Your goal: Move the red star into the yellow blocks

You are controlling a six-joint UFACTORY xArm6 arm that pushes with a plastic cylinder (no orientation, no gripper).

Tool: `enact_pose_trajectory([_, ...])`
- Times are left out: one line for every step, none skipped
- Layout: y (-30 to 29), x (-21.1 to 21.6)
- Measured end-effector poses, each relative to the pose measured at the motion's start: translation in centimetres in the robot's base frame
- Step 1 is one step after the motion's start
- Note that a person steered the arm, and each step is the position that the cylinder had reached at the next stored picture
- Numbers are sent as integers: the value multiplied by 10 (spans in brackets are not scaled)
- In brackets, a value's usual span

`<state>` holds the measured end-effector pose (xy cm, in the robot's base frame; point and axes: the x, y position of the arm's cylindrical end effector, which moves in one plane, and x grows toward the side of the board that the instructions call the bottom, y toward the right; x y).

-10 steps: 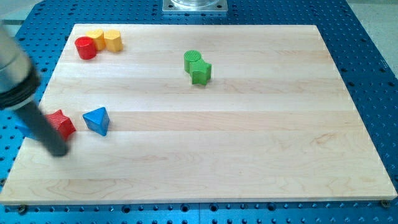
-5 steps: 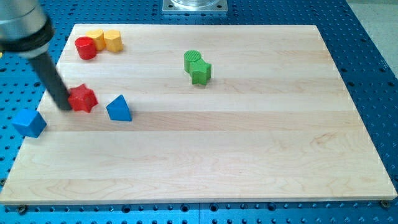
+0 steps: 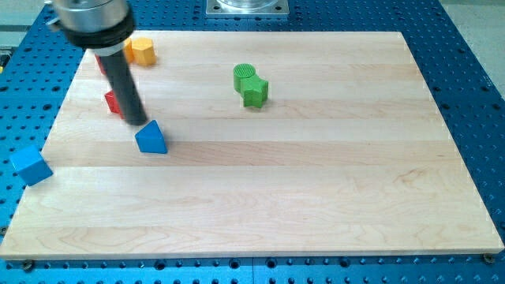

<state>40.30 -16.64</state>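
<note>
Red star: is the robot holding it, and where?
Nothing is held; the arm has no gripper. My tip sits just right of the red star, which the rod mostly hides, and just above the blue triangle.

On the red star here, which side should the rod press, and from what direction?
Press the red star's lower face, coming from the view's bottom and pushing up toward the yellow block. My tip sits just right of and below the star, which the rod mostly hides, so its exact pose is unclear.
</note>
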Motion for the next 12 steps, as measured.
enact_pose_trajectory([19, -30])
enact_pose_trajectory([21, -25])
enact_pose_trajectory([6, -45])
enact_pose_trajectory([11, -21])
enact_pose_trajectory([14, -1])
enact_pose_trajectory([-25, 1])
enact_pose_trajectory([-8, -32])
enact_pose_trajectory([-38, 20])
enact_pose_trajectory([-46, -21])
enact_pose_trajectory([-44, -53])
enact_pose_trajectory([-44, -79])
enact_pose_trajectory([14, -63])
